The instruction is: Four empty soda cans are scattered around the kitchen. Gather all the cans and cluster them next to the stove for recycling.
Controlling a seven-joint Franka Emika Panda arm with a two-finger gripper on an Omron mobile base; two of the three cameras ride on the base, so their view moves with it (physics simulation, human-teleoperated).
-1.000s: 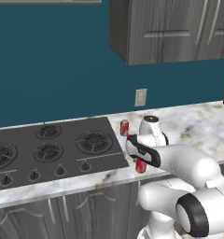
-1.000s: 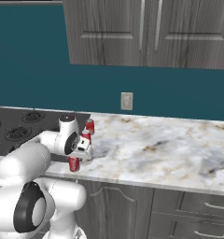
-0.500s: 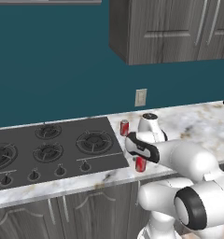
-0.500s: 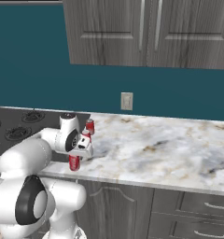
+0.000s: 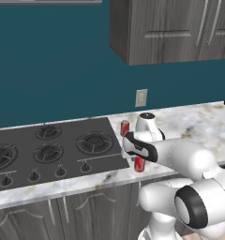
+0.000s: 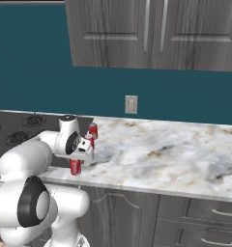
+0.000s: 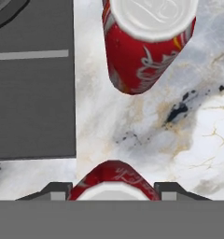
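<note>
Red soda can [image 7: 113,183] sits pinched between the fingers of the hand [image 7: 113,189] on the marbled counter [image 7: 198,140], a second can [image 7: 149,44] standing just ahead, the stove [image 7: 32,102] alongside both.

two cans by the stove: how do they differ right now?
The front can stands near the counter's front edge, between the gripper fingertips; the rear can stands free, farther back toward the wall. Shared: both red, silver-topped, upright on the marble beside the stove.
</note>
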